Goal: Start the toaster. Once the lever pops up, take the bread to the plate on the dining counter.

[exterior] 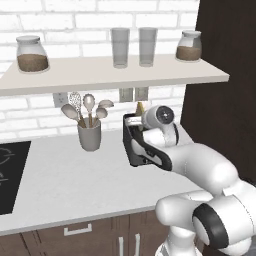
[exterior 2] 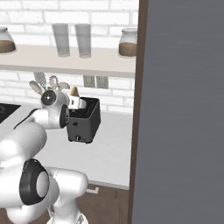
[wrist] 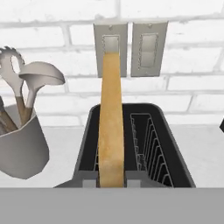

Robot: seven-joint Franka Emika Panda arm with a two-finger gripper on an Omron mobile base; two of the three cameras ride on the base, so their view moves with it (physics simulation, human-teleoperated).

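The dark two-slot toaster [exterior: 129,136] [exterior 2: 85,122] [wrist: 175,162] stands on the white worktop against the brick wall. The bread [wrist: 110,122], seen edge-on with its golden crust, rises from the left slot and stands well above the toaster's top. Its tip shows above the hand [exterior: 140,107] [exterior 2: 74,91]. My gripper [wrist: 111,180] [exterior 2: 80,103] hangs over the toaster's near end, shut on the bread with one finger on each face. The right slot is empty. I cannot make out the lever. The plate and the dining counter are out of view.
A grey utensil crock [exterior: 90,135] [wrist: 22,148] stands left of the toaster. A black cooktop [exterior: 10,175] lies further left. A shelf [exterior: 115,75] with jars and glasses hangs overhead. Wall outlets [wrist: 131,48] sit behind the toaster. A tall dark cabinet [exterior: 225,75] closes the right side.
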